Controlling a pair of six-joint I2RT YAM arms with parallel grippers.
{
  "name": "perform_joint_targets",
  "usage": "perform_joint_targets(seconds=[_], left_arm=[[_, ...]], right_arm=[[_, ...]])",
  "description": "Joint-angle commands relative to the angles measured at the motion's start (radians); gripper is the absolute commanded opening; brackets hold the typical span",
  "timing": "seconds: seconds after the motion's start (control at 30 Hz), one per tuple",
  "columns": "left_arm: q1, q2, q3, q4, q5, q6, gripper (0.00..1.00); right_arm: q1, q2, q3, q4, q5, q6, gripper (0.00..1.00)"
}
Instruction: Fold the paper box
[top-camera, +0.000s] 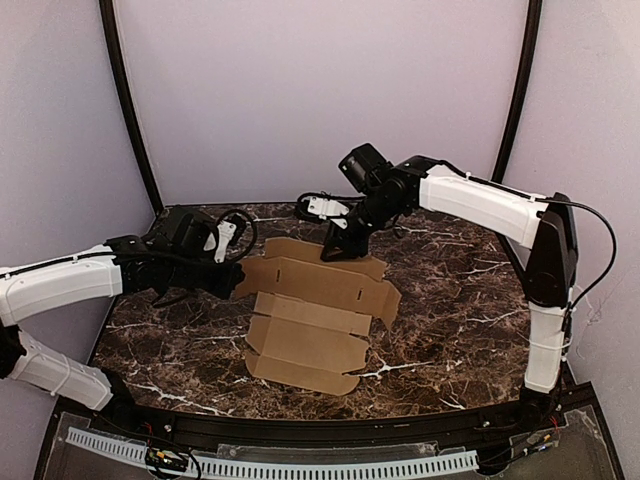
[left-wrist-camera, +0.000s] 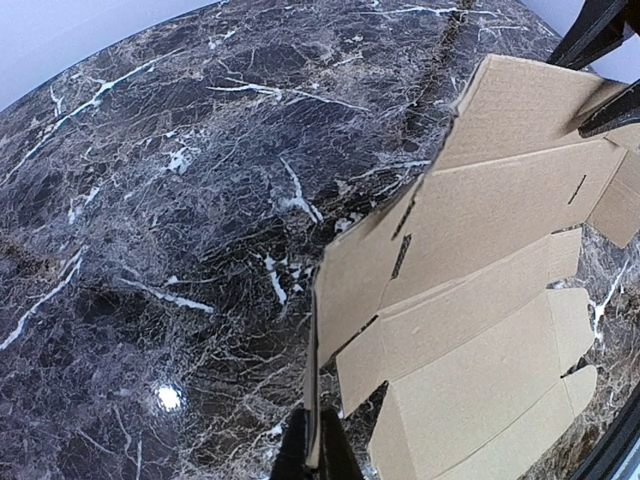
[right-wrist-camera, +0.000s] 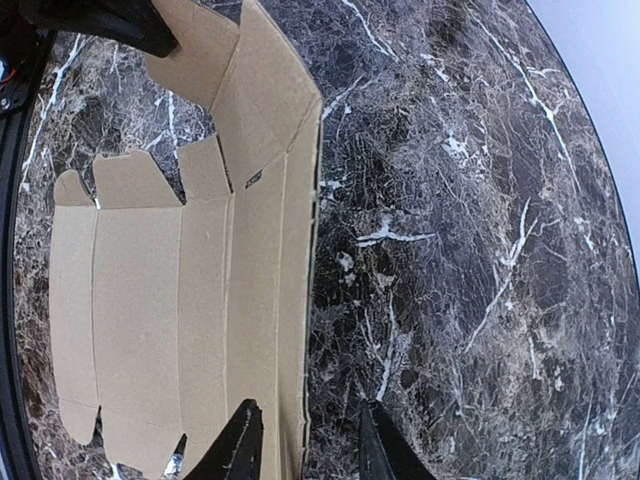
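Ok so your left gripper (left-wrist-camera: 312, 432) is pinched down narrow on the paper box (top-camera: 310, 320). In the left wrist view the two fingers (left-wrist-camera: 335, 455) sit right against each other with a thin cardboard side flap (left-wrist-camera: 312, 330) edge-on between them, so it's got hold of that flap and the flap is standing up off the rest of the sheet. From the top camera that grip is at the box's left end, about level with its second panel from the back. Your right gripper (right-wrist-camera: 308, 420) is a different story: the fingers (right-wrist-camera: 243, 440) are spread fairly wide and straddle the box's far long edge, one over the cardboard and one outside it over the bare marble table (top-camera: 450, 320). I can see a gap on both sides of the edge, so it isn't clamping anything. From above it comes down at the back of the box, roughly mid-length along the far panel (top-camera: 320, 255), and that panel looks tilted up a bit compared to the ones nearer the arm bases. The box itself is mostly an unfolded flat die-cut sheet, creases and tabs showing, lying around the middle of the table, with its long panels running left to right and its front panels flat on the marble.
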Motion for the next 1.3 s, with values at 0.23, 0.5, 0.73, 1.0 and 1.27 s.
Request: perform_joint_targets(seconds=[0.23, 0.5, 0.73, 1.0, 1.27], left_arm=[[-0.004, -0.031, -0.01, -0.013, -0.011, -0.007, 0.01], [-0.004, -0.023, -0.011, -0.043, -0.068, -0.029, 0.16], [-0.004, -0.033, 0.001, -0.115, -0.175, -0.097, 0.54], [-0.004, -0.096, 0.019, -0.067, 0.038, -0.162, 0.61], [-0.004, -0.112, 0.066, 0.032, 0.201, -0.217, 0.45]], right_arm=[[0.019, -0.003, 0.021, -0.02, 0.025, -0.013, 0.0], [0.031, -0.032, -0.003, -0.007, 0.051, -0.026, 0.0], [0.048, -0.089, -0.098, 0.069, 0.127, -0.044, 0.0], [0.069, -0.115, -0.181, 0.137, 0.176, -0.033, 0.0], [0.105, -0.121, -0.227, 0.192, 0.209, -0.025, 0.0]])
